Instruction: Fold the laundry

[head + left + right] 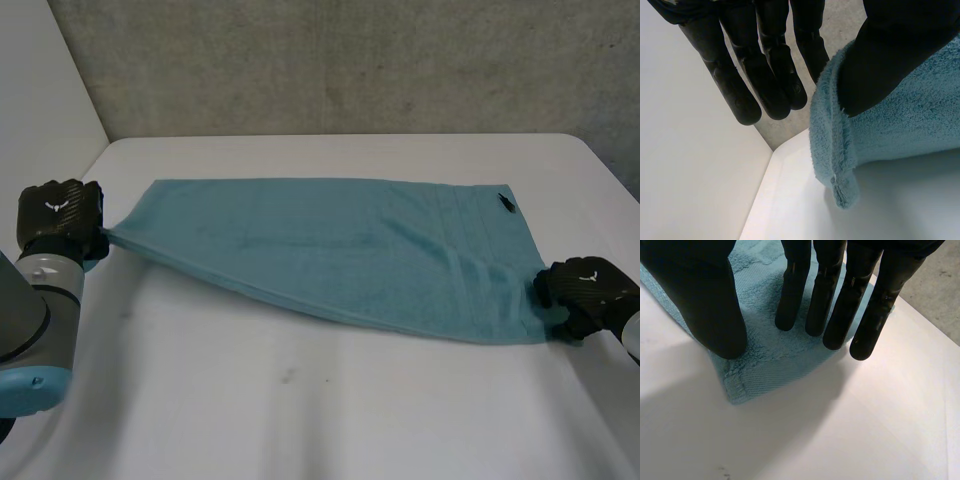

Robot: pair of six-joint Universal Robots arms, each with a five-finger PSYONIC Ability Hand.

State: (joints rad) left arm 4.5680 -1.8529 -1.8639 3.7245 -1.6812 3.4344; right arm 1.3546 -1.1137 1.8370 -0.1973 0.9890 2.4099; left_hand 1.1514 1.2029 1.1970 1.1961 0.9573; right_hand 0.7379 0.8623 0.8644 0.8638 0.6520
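One corner of the towel [340,250], spread on the table [300,410], is pinched by the left hand [60,212], another is under the still open right hand [587,290], the towel's near edge not yet taut for a fold.

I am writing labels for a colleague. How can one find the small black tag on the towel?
On the white table spreads one teal towel. Go to its far corner on the robot's right side: the black tag sits near that edge, the only dark mark on the cloth.
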